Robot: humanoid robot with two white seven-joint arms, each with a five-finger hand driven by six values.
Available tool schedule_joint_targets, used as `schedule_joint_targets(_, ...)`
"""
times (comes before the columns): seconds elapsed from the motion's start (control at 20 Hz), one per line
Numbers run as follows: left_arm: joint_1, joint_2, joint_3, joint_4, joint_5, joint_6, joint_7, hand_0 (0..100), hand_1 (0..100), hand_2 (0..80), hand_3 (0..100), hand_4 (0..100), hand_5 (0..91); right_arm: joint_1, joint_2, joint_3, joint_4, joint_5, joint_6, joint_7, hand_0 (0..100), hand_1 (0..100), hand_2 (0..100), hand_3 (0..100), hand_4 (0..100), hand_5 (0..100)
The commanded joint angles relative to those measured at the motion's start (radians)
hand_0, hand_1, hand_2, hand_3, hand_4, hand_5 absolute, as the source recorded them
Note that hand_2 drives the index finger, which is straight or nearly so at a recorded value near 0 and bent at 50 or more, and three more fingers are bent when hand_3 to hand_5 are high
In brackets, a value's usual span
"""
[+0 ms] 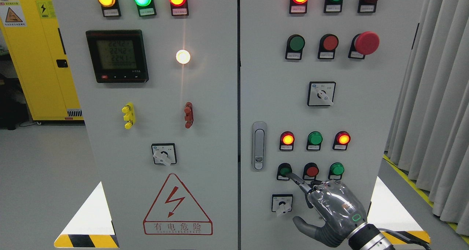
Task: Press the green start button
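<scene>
On the right cabinet door, the bottom row holds a green push button (284, 170) at the left, a red button (311, 170) in the middle and another green button (336, 168) at the right. My right hand (331, 209) comes up from the lower right. Its index finger (298, 182) is stretched out with the tip touching the left green button. The other fingers are curled and the thumb sticks out to the left, holding nothing. My left arm does not show.
Indicator lamps (315, 138) sit above the button row, a rotary switch (282, 203) just below my finger, a door handle (259, 145) to the left. Higher up are more buttons and a red emergency stop (366, 43). Curtains (432, 96) hang at right.
</scene>
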Motion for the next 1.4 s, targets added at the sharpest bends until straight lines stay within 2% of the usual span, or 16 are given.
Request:
schedule_joint_targets(0.0, -0.029, 0.000, 0.000, -0.028, 0.000, 0.001, -0.001, 12, 56, 0.0, 0, 0, 0.0, 0.017, 0.003, -0.010, -0.073, -0.011, -0.002, -0.004, 34, 66, 0, 74, 69, 75)
schedule_joint_targets(0.1, -0.029, 0.000, 0.000, -0.028, 0.000, 0.001, -0.001, 12, 56, 0.0, 0, 0, 0.0, 0.031, 0.007, -0.013, -0.101, -0.040, -0.002, -0.009, 35, 66, 0, 72, 67, 75)
schedule_joint_targets(0.5, -0.029, 0.000, 0.000, -0.028, 0.000, 0.001, -0.001, 12, 56, 0.0, 0, 0, 0.0, 0.126, 0.009, -0.001, -0.143, -0.400, -0.002, -0.002, 36, 65, 0, 71, 67, 74)
schedule_joint_targets(0.55, -0.029, 0.000, 0.000, -0.028, 0.000, 0.001, -0.001, 12, 56, 0.0, 0, 0, 0.0, 0.140, 0.009, 0.000, -0.143, -0.456, -0.002, -0.001, 36, 65, 0, 67, 67, 73)
schedule_joint_targets(0.7, -0.029, 0.000, -0.001, -0.028, 0.000, 0.001, -0.001, 12, 56, 0.0, 0, 0, 0.0, 0.195, 0.009, 0.002, -0.140, -0.597, 0.002, 0.001, 36, 64, 0, 64, 66, 65)
schedule_joint_targets(0.75, -0.029, 0.000, 0.000, -0.028, 0.000, 0.001, -0.001, 12, 56, 0.0, 0, 0, 0.0, 0.216, 0.009, 0.002, -0.139, -0.649, 0.003, 0.010, 36, 64, 0, 66, 63, 53)
schedule_joint_targets(0.8, -0.029, 0.000, 0.000, -0.028, 0.000, 0.001, -0.001, 12, 56, 0.0, 0, 0, 0.0, 0.241, 0.009, 0.002, -0.139, -0.715, 0.008, 0.046, 36, 64, 0, 65, 63, 53)
schedule_joint_targets(0.85, -0.029, 0.000, -0.001, -0.028, 0.000, 0.001, -0.001, 12, 56, 0.0, 0, 0, 0.0, 0.265, 0.009, 0.005, -0.143, -0.802, 0.026, 0.095, 36, 63, 0, 62, 58, 47)
schedule_joint_targets(0.9, -0.029, 0.000, 0.000, -0.028, 0.000, 0.001, -0.001, 12, 56, 0.0, 0, 0, 0.0, 0.290, 0.009, 0.007, -0.147, -0.894, 0.055, 0.140, 38, 60, 0, 45, 44, 34)
schedule_joint_targets(0.95, -0.029, 0.000, 0.000, -0.028, 0.000, 0.001, -0.001, 12, 56, 0.0, 0, 0, 0.0, 0.308, 0.007, 0.014, -0.162, -0.981, 0.092, 0.166, 39, 58, 0, 32, 34, 27)
schedule_joint_targets(1.05, -0.029, 0.000, -0.001, -0.028, 0.000, 0.001, -0.001, 12, 56, 0.0, 0, 0, 0.0, 0.332, 0.003, 0.048, -0.193, -1.118, 0.196, 0.171, 39, 57, 0, 32, 34, 27)
schedule_joint_targets(1.1, -0.029, 0.000, 0.000, -0.028, 0.000, 0.001, -0.001, 12, 56, 0.0, 0, 0, 0.0, 0.338, 0.000, 0.069, -0.207, -1.186, 0.242, 0.171, 32, 45, 0, 11, 19, 7)
schedule_joint_targets(1.15, -0.029, 0.000, -0.001, -0.028, 0.000, 0.001, -0.001, 12, 56, 0.0, 0, 0, 0.0, 0.338, -0.002, 0.076, -0.218, -1.250, 0.273, 0.171, 29, 46, 0, 10, 18, 7)
schedule_joint_targets(1.2, -0.029, 0.000, 0.000, -0.028, 0.000, 0.001, -0.001, 12, 56, 0.0, 0, 0, 0.0, 0.339, -0.002, 0.076, -0.224, -1.296, 0.294, 0.171, 28, 45, 0, 6, 14, 4)
schedule_joint_targets(1.25, -0.029, 0.000, 0.000, -0.028, 0.000, 0.001, -0.001, 12, 56, 0.0, 0, 0, 0.0, 0.341, -0.002, 0.076, -0.225, -1.323, 0.308, 0.171, 26, 40, 0, 0, 3, 0)
schedule_joint_targets(1.35, -0.029, 0.000, 0.000, -0.028, 0.000, 0.001, -0.001, 12, 56, 0.0, 0, 0, 0.0, 0.341, -0.002, 0.073, -0.230, -1.344, 0.317, 0.171, 24, 36, 0, 0, 0, 0)
